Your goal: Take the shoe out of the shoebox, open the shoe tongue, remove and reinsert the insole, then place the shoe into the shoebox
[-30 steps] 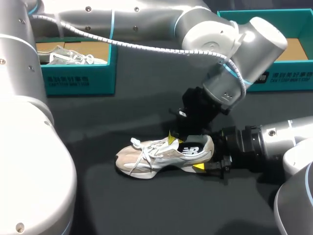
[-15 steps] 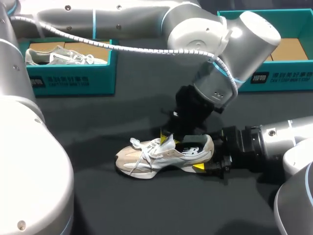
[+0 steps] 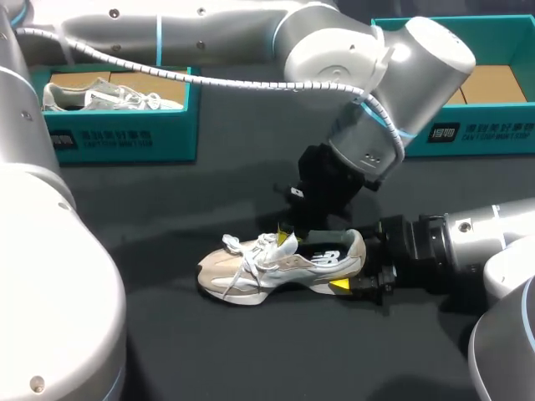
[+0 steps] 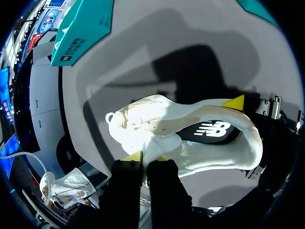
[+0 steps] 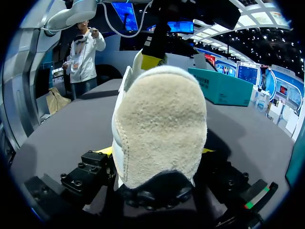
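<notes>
A beige and white shoe lies on its sole on the dark table, toe pointing left. My left gripper comes down onto it from above. In the left wrist view this gripper is shut on the white tongue just behind the laces. My right gripper reaches in from the right and is shut on the heel. In the right wrist view the heel fills the space between its fingers, with a yellow tip showing on each side. The insole is visible inside the shoe.
A teal shoebox at the back left holds another light shoe. A second teal shoebox stands at the back right. My left arm spans the back of the table above both.
My left gripper shifted slightly toward the laces, spread its fingers briefly, and shut again on the tongue. The shoe and my right arm stayed put.
</notes>
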`<state>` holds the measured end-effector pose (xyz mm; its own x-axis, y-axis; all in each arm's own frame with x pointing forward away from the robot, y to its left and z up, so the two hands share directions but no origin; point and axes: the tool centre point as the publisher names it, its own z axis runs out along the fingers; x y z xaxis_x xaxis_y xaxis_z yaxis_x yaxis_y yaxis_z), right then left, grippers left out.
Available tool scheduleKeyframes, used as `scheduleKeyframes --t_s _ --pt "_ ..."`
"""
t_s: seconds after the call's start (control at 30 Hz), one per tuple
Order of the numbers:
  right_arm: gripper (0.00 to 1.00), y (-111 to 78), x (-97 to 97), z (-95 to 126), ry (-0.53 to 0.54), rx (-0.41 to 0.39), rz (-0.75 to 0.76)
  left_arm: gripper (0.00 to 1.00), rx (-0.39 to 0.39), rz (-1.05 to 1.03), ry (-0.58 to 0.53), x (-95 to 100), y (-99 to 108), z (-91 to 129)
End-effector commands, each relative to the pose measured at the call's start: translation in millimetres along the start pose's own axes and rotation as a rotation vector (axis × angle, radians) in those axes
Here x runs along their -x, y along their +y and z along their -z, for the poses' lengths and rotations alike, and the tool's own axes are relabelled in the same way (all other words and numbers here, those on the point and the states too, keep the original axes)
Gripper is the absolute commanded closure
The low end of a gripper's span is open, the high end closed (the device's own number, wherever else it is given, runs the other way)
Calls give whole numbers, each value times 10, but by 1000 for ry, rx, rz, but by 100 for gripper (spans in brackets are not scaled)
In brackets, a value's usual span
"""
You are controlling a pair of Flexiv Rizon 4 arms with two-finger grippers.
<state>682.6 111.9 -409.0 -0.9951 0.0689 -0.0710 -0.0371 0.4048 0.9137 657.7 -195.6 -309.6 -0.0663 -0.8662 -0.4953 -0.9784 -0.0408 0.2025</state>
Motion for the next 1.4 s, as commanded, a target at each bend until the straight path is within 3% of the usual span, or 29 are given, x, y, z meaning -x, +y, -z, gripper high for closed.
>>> scheduleKeyframes --t_s 0.03,0.2,0.43,0.77,0.87,0.93,1.1,1.4 --pt "100 4 -8 7 -1 -5 0 100 -19 41 100 295 107 -43" --pt "100 4 -8 7 -1 -5 0 100 -47 59 208 571 173 -126" --pt "100 4 -8 7 -1 -5 0 100 -89 109 258 817 189 -310" --pt "100 4 -8 7 -1 -5 0 100 -94 155 226 775 64 -640" --pt "100 4 -8 7 -1 -5 0 92 -94 162 212 754 36 -719" --pt "100 4 -8 7 -1 -5 0 80 -92 162 193 746 17 -769" --pt "100 4 -8 7 -1 -5 0 67 -92 172 156 746 -19 -874" --pt "100 4 -8 7 -1 -5 0 53 -110 174 98 868 -78 -1041"
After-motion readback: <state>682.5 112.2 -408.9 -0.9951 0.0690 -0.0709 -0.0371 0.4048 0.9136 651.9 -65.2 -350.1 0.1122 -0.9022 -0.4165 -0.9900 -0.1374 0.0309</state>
